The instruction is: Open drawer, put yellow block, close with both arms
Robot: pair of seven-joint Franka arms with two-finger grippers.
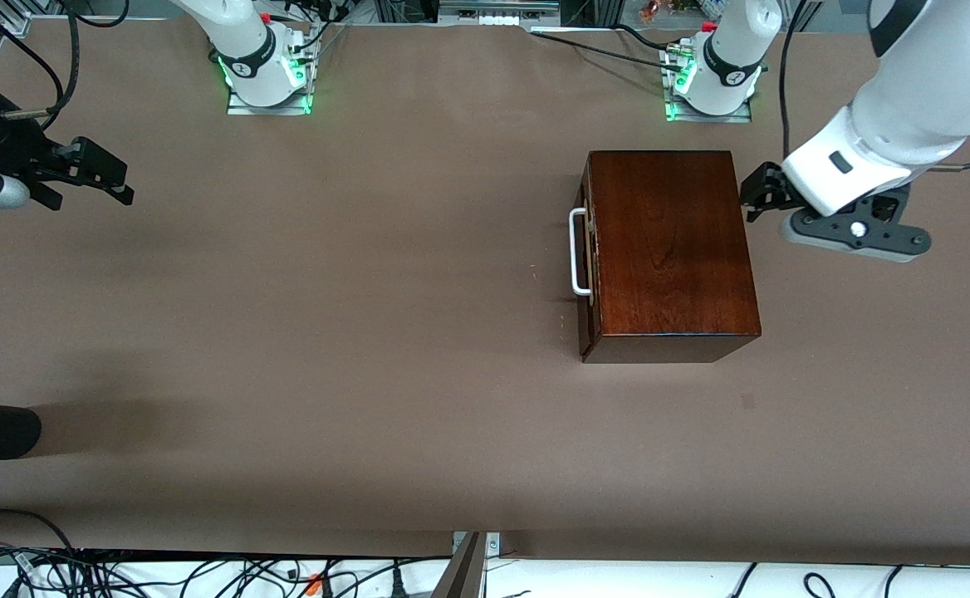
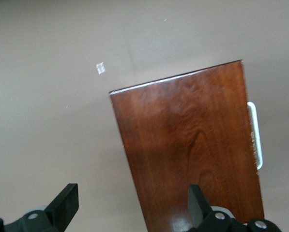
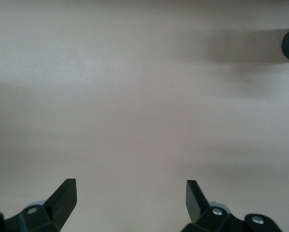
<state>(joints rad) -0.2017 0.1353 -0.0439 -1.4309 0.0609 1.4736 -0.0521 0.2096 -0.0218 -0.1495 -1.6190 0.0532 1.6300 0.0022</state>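
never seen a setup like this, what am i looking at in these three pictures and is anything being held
These are two white robot arms bolted along one edge of a brown table, each ending in a black two-finger gripper. The big picture comes from a high camera facing the robots. The other two come from small cameras on each arm's wrist, looking past that arm's own fingers.

On the table sits a dark wooden box. Its drawer is shut, with a white handle facing the right arm's end of the table. No yellow block shows in any picture.

The left gripper is beside the box, at the end away from the handle, open and empty. The right gripper waits over bare table at its own end, also open and empty. So nothing is held.
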